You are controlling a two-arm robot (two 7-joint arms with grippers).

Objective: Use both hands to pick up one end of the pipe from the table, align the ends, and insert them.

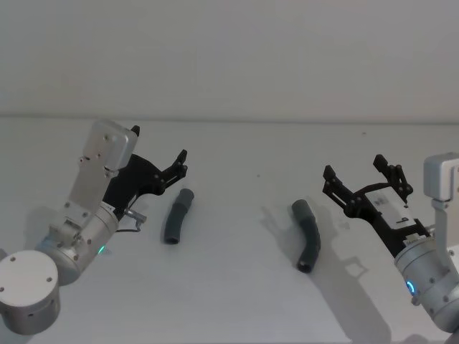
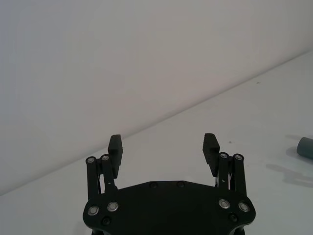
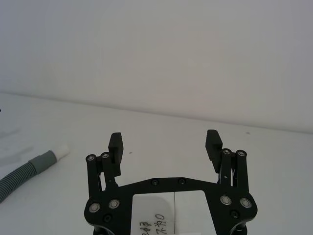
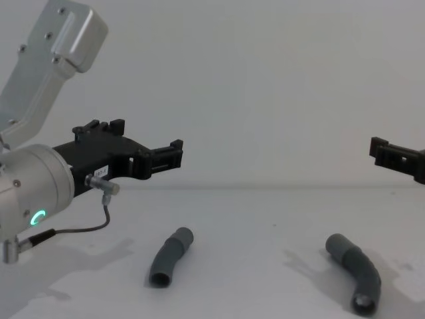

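White table (image 1: 237,301), left claw (image 2: 163,144) and right claw (image 3: 165,139) spread, pipe pieces (image 1: 177,216) (image 1: 308,244) apart, right wrist view shows pale tip (image 3: 62,148)

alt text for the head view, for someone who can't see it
A left pipe piece and a right pipe piece, both bent and dark grey, lie apart on a white table. The open left claw and open right claw hover to the outer side of them, each holding nothing.
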